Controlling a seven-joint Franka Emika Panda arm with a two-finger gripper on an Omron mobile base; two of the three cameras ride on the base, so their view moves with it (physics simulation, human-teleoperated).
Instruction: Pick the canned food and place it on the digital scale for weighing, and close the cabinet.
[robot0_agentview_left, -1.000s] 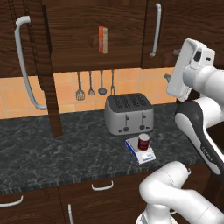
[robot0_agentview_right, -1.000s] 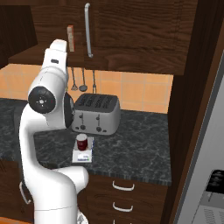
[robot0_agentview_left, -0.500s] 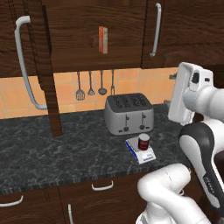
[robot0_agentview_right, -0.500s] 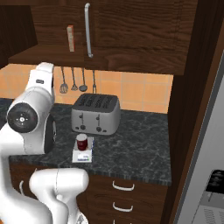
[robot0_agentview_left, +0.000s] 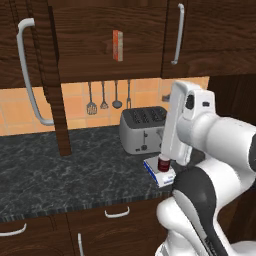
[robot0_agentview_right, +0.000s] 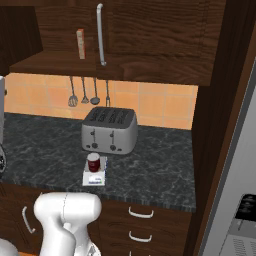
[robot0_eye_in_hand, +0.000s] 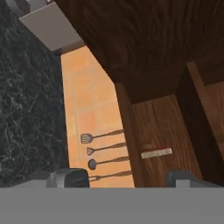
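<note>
While the white arm rears up at the right of the left base view, its gripper's hand stands nearly upright in front of the toaster (robot0_agentview_left: 144, 129) and cuts off that toaster's right end. The gripper (robot0_eye_in_hand: 124, 178) shows in the hand view as two dark fingertips (robot0_eye_in_hand: 69, 178) standing well apart with nothing between them, looking at the cabinet (robot0_agentview_left: 100, 40) underside and the hanging utensils (robot0_eye_in_hand: 105, 148). The canned food (robot0_agentview_right: 93, 162) sits upright on the digital scale (robot0_agentview_right: 95, 177), just in front of the toaster on the dark counter (robot0_agentview_right: 45, 145); in the left base view the gripper's hand hides the can's top. Above the toaster the cabinet stands open, its door (robot0_agentview_left: 37, 75) swung out at the left, and on its inner shelf stands an orange-red box (robot0_agentview_left: 117, 45). The box's print is too small to read.
</note>
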